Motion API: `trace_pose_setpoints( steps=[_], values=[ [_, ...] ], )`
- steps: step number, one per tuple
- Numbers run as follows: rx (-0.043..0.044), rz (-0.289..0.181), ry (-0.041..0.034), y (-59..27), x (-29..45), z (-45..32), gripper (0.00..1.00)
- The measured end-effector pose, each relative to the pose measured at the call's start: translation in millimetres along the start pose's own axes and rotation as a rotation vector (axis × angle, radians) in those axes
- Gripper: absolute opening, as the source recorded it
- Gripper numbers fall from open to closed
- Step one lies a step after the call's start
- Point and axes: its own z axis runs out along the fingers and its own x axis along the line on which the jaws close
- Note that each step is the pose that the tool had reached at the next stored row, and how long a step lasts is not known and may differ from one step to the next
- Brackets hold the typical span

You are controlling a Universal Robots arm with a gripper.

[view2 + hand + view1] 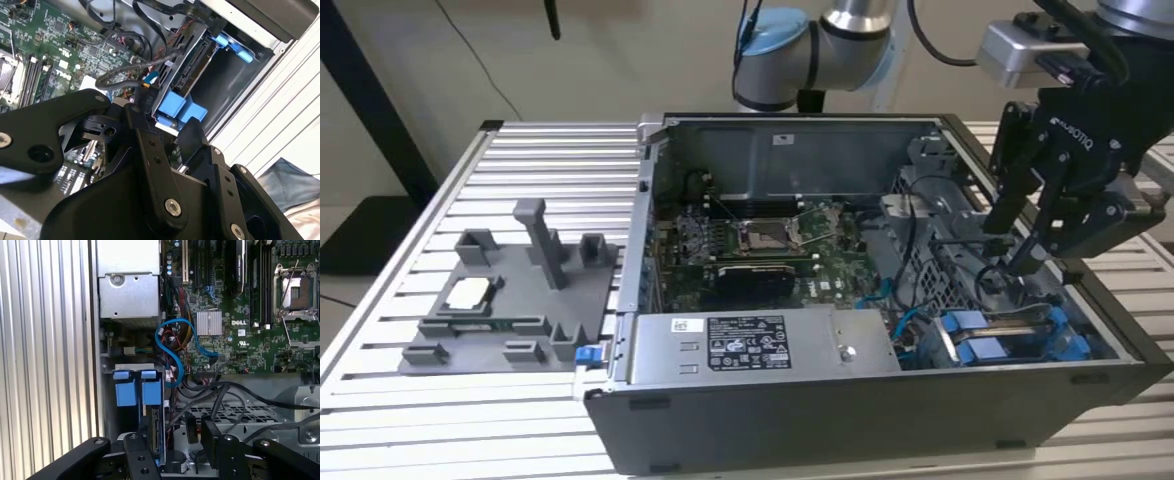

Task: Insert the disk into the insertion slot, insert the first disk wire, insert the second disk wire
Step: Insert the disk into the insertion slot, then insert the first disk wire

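Gripper (1005, 248) hangs inside case (854, 425) at exterior view's right, near corner; fingers part open, holding nothing. Disk (156, 425) sits in slot (240, 412), blue tabs (135, 387) showing. Black wires (225, 390) lie close by.

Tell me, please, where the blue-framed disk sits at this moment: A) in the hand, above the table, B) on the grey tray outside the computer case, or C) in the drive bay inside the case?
C: in the first wrist view the disk stands on edge inside the insertion slot, its connector side showing.
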Motion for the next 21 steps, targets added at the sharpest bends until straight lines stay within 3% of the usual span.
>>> trace_pose_setpoints(
  steps=[16, 19, 21],
  values=[
    [0.0003, 0.001, -0.0058, 0.8, -3.3, 6.5, 0.53],
    [0.0003, 0.001, -0.0059, 0.8, -3.3, 6.5, 0.44],
    [0.0003, 0.001, -0.0060, 0.8, -3.3, 6.4, 0.32]
  ],
)
